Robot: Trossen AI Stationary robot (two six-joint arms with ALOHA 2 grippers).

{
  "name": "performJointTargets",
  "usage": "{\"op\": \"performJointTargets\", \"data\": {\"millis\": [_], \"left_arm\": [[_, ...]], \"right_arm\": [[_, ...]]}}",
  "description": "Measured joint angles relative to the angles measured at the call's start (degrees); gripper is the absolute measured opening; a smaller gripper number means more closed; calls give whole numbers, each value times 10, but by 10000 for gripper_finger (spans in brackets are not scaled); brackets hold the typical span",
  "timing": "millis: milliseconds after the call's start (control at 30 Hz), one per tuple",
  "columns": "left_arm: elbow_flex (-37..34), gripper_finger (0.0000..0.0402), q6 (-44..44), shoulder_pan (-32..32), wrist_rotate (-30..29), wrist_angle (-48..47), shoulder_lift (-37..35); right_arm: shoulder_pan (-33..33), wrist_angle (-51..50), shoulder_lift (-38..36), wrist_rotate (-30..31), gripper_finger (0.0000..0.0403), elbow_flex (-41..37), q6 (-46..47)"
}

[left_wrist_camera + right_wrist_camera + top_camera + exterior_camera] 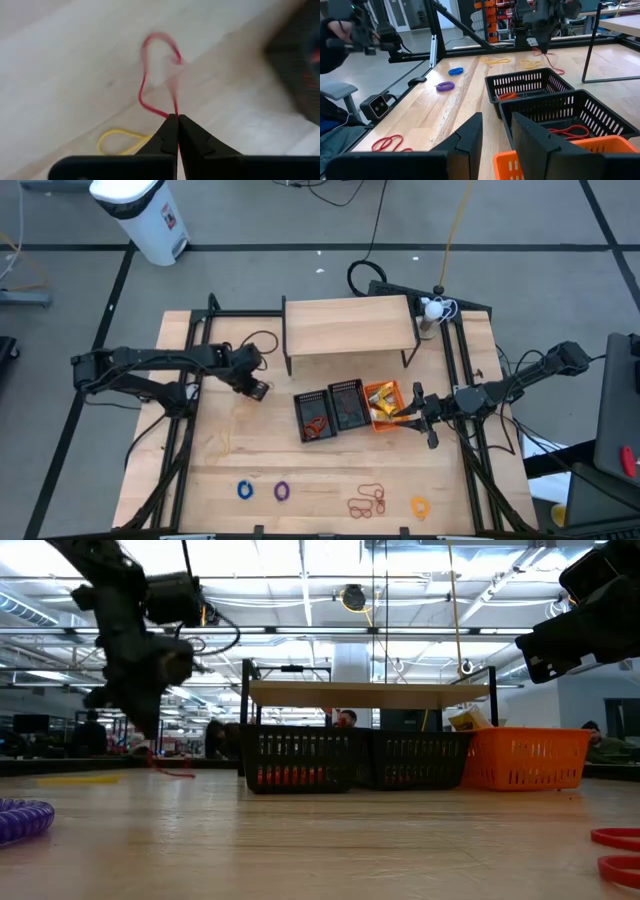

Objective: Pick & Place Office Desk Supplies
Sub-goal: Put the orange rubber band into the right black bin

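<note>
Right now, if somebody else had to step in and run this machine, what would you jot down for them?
Left gripper: shut on a red elastic loop, at the table's left, short of the baskets.
Right gripper: open, empty, hovering over the orange basket.
Done: red loops already lie in the two black baskets.
Left: the yellow loop near the left gripper, and along the front edge the blue ring, purple ring, red loops and yellow ring.

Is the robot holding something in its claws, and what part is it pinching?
The left gripper is shut on a thin red elastic loop, pinching one end so the rest dangles. The right gripper holds nothing.
</note>
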Motion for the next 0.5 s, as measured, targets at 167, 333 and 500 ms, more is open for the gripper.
{"op": "performJointTargets", "data": {"millis": [167,333,500], "left_arm": [[46,2,23,-15,13,-7,-22],[79,1,37,-49,34,-3,-36],[108,1,62,-83,83,6,-48]], "right_arm": [[0,0,0,0,93,0,0],[0,0,1,0,93,0,0],[0,0,2,0,93,0,0]]}}
